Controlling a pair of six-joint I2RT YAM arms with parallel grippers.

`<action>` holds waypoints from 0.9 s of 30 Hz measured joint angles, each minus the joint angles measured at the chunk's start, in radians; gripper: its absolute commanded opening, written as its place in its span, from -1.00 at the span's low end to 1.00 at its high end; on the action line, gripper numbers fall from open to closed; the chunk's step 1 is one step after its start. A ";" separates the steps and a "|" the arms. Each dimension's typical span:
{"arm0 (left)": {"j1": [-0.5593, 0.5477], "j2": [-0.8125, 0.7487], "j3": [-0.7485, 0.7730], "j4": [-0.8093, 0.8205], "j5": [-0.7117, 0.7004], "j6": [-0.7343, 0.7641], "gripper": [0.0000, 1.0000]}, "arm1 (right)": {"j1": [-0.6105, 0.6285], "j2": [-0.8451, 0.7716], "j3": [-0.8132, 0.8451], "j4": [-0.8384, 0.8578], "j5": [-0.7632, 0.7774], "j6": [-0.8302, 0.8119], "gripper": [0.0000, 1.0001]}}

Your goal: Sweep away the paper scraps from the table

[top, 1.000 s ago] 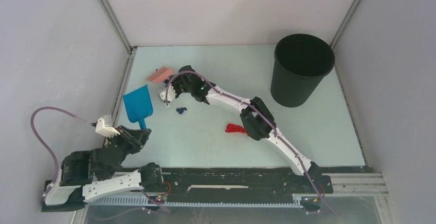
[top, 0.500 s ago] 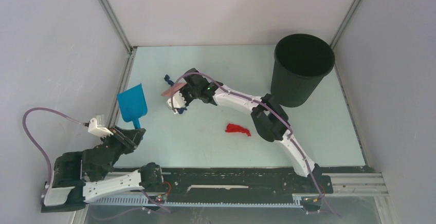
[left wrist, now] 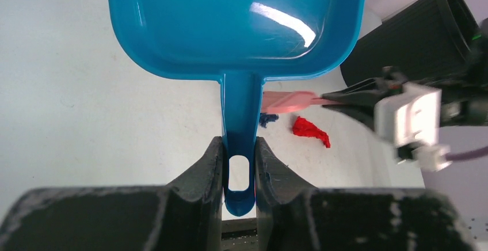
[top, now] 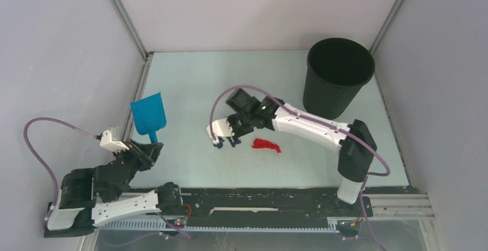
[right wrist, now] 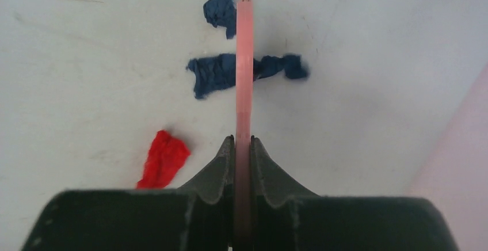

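My right gripper (top: 232,131) is shut on the pink hand brush (right wrist: 244,78), which stands edge-on with its tip on the table (top: 190,78). Dark blue paper scraps (right wrist: 210,73) lie against both sides of the brush and one more (right wrist: 220,10) lies by its tip; they show under the gripper from above (top: 218,144). A red scrap (top: 266,144) lies just right of them, and shows in the right wrist view (right wrist: 164,159). My left gripper (left wrist: 239,170) is shut on the handle of the blue dustpan (top: 148,116), held at the table's left side.
A tall black bin (top: 338,78) stands at the back right of the table. Grey walls and aluminium frame edges close in the left, back and right sides. The black rail with the arm bases runs along the near edge.
My right arm has pulled the brush from the far left beside the dustpan toward the near middle, bringing dark blue scraps close to the red one. The dustpan shifted slightly left.
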 measured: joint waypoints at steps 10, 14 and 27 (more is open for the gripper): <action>0.000 0.097 -0.013 0.032 0.001 0.018 -0.98 | -0.198 -0.108 0.201 -0.050 -0.346 0.542 -1.00; 0.000 0.124 -0.013 0.037 0.003 0.017 -0.98 | -0.216 -0.074 0.178 0.053 -0.483 0.877 -1.00; 0.000 0.198 0.003 0.029 0.004 0.014 -0.97 | -0.250 0.219 0.064 0.172 -0.544 1.554 -1.00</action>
